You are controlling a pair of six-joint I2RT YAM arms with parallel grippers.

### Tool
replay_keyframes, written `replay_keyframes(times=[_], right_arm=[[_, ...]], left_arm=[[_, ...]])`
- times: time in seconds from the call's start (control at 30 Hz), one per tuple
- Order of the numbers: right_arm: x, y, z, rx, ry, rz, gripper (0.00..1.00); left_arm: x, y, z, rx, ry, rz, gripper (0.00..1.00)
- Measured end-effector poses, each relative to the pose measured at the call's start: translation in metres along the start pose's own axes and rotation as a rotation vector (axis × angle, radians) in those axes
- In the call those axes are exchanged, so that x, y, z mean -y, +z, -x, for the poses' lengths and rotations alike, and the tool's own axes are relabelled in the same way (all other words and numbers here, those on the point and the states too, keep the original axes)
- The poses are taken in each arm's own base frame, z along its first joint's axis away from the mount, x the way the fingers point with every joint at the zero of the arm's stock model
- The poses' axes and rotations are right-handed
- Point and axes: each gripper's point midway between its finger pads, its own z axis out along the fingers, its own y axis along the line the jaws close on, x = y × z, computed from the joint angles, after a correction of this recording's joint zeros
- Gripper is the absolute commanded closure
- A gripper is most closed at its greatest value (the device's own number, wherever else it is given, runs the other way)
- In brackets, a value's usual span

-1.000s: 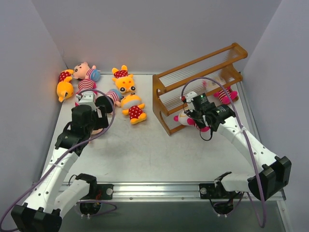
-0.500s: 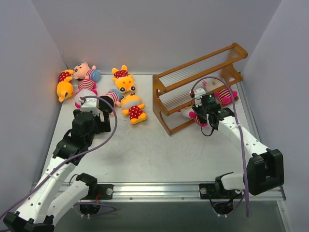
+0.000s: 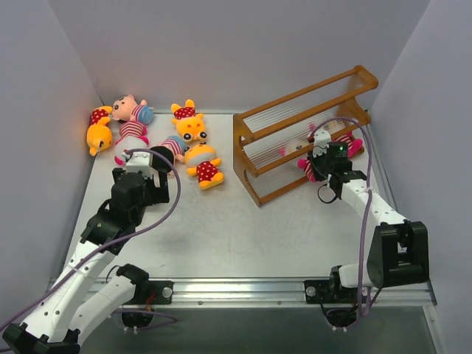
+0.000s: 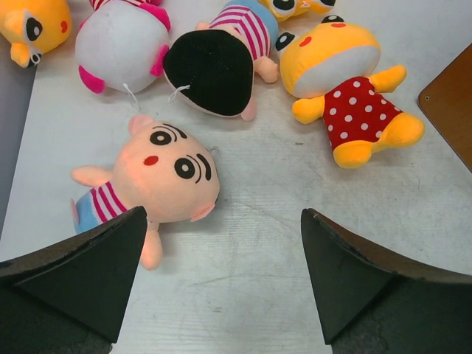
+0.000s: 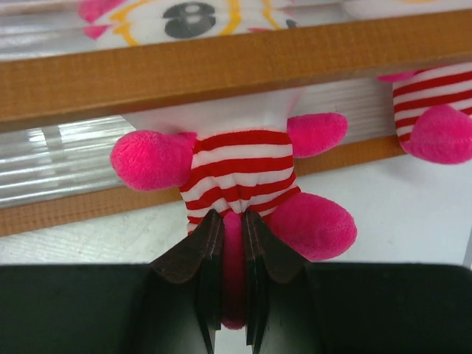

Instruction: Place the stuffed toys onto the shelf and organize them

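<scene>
Your right gripper (image 5: 228, 243) is pinched tight on the striped doll (image 5: 240, 173), gripping a magenta leg. The shelf (image 5: 221, 66) has its front rail across the doll's face, and a second striped doll (image 5: 435, 110) sits beside it. Well left of the shelf, your left gripper (image 4: 223, 221) gapes wide over a peach-faced boy (image 4: 166, 173).

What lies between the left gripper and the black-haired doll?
A peach-faced boy doll lies face up there, just ahead of the open left gripper; the left wrist view shows it.

Striped doll (image 5: 240, 173): fuzzy plush cloth. Peach-faced doll (image 4: 166, 177): smooth short-pile fabric. Shelf (image 5: 221, 66): matt orange-brown wood, with pale, slightly glossy rods (image 5: 59, 158). Table (image 4: 243, 295): matt, scuffed white surface.
</scene>
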Motion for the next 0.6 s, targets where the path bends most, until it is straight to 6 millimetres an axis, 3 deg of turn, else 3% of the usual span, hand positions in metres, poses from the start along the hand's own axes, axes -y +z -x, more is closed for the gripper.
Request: replay_keyframes(times=[0.33, 0.6], right_arm=[[0.000, 0.029, 0.002, 0.040, 0.003, 0.035, 1.00], [0.017, 0.037, 0.002, 0.064, 0.002, 0.011, 1.00]], left_arm=[[0.001, 0.007, -0.008, -0.034, 0.021, 0.013, 0.06], [0.001, 0.011, -0.012, -0.053, 0.033, 0.020, 0.06]])
